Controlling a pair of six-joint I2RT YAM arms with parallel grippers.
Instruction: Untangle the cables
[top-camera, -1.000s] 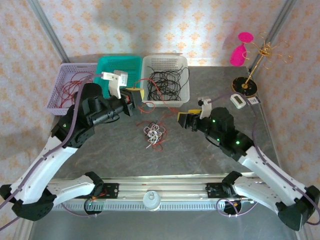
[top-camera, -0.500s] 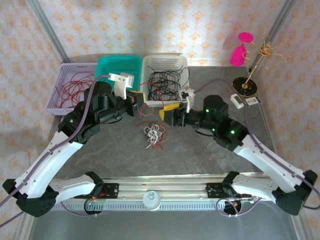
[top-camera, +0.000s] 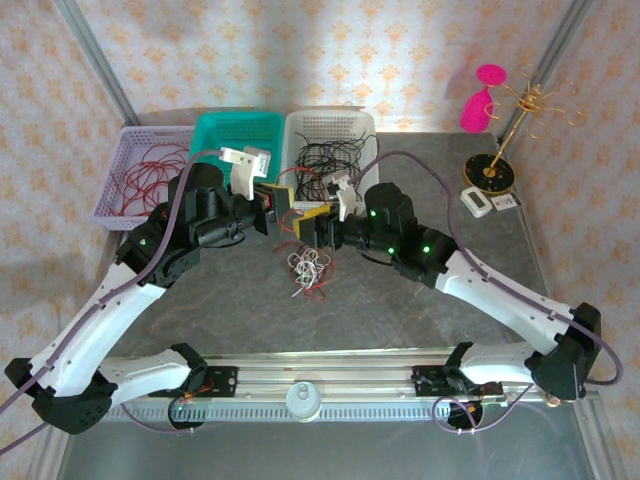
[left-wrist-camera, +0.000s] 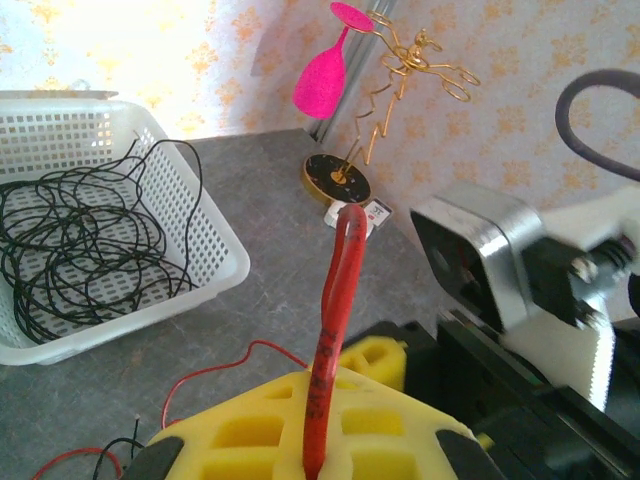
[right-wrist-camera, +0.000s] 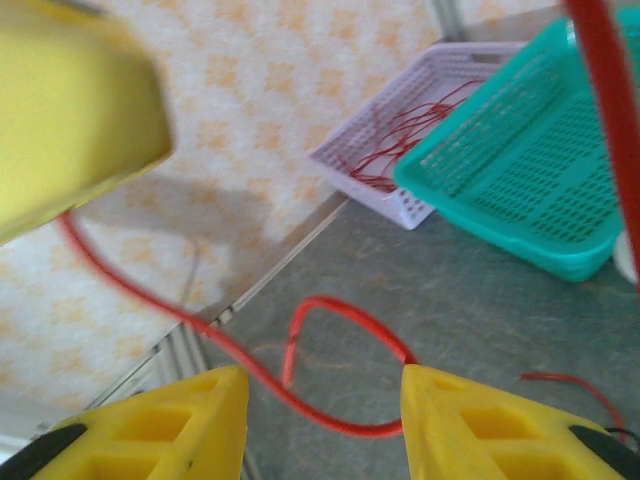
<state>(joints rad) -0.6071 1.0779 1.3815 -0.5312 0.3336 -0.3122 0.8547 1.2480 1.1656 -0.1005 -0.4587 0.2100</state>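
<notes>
Patterned wallpaper backs the grey worktop (top-camera: 400, 310) where, from above, the left pincer (top-camera: 283, 205) and right pincer (top-camera: 302, 222) nearly meet. The clump of cables (top-camera: 308, 268) lies loose just beside them, toward the arm bases.

From the left wrist, the left pincer is clamped on a red cable (left-wrist-camera: 335, 290) that stands up in a narrow loop from between its yellow pads (left-wrist-camera: 250, 435).

From the right wrist, the right pincer's fingers (right-wrist-camera: 470, 410) stand apart, with a slack bend of the red cable sagging between them and seemingly untouched.

The risk is that the loose bend slips clear as the fingers close. A hard pull against the left clamp could also cinch the knot or drag the whole clump. With the pincers this close together, they could knock into each other.
</notes>
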